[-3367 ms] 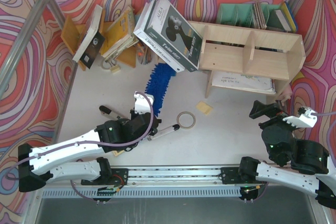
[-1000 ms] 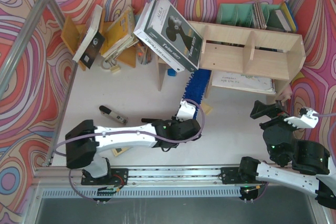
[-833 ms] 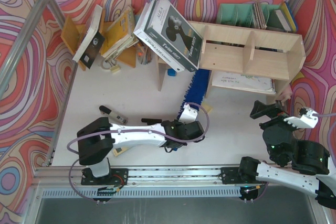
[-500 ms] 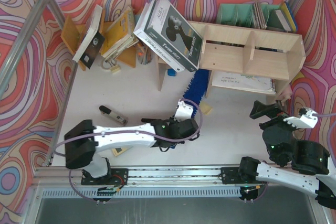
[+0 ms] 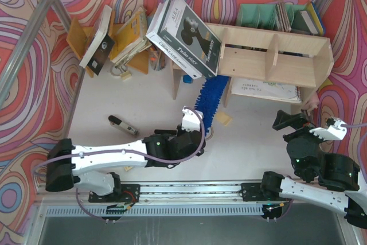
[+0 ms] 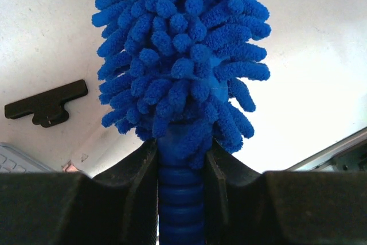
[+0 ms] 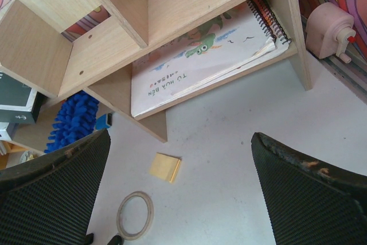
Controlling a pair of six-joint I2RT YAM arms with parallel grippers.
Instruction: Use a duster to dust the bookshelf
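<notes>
right now the left gripper (image 6: 182, 154) is clamped on the duster (image 5: 212, 93), jaws pinching the ribbed blue handle (image 6: 180, 202) just below where the fluff starts. wrist view shows both fingers (image 6: 142, 170) pressed against the handle, no gap. the duster points away from the arm toward the bookshelf (image 5: 269, 55), with its shaggy head at the shelf's left end, beside the left upright (image 7: 123, 93) and under the big box (image 5: 183, 35) that leans on that end. strands look close to the wood, but i can't tell whether they actually touch. the right gripper (image 7: 180, 185) is wide open and holds nothing; it hovers above the table (image 5: 143, 101) in front of the shelf's right half, well apart from the duster. other items: a spiral notebook (image 7: 200, 55) lies flat in the lower compartment, a yellow pad (image 7: 165, 167) and a ring (image 7: 135, 215) sit on the table near the left upright, a pink object (image 7: 327, 30) stands beside the shelf's right leg, and a black clip (image 6: 46, 104) lies on the table left of the duster head.
</notes>
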